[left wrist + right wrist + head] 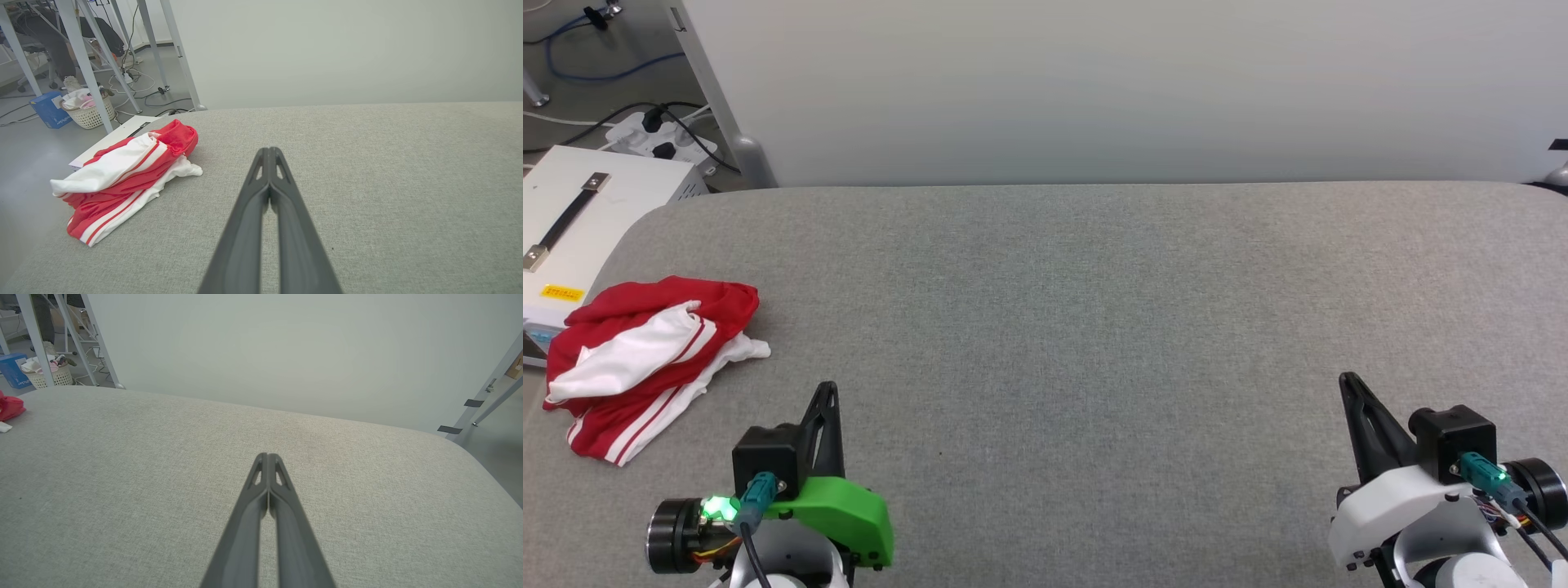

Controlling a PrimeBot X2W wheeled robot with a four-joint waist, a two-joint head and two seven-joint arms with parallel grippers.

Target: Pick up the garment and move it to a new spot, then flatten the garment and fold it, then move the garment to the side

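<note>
Long dark fingers pressed together and empty, the left gripper [827,390] and right gripper [1347,380] are poised over the grey fabric-covered table [1094,286]. The crumpled red-and-white striped-trim garment [645,359] lies at the table's left edge, perhaps overhanging. Pickup looks unstarted; next, the left gripper should open and reach leftward.

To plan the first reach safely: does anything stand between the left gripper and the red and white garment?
Nothing visible does. The shut left gripper and the crumpled garment, near the left edge of the table, have just its grey surface between them.
</note>
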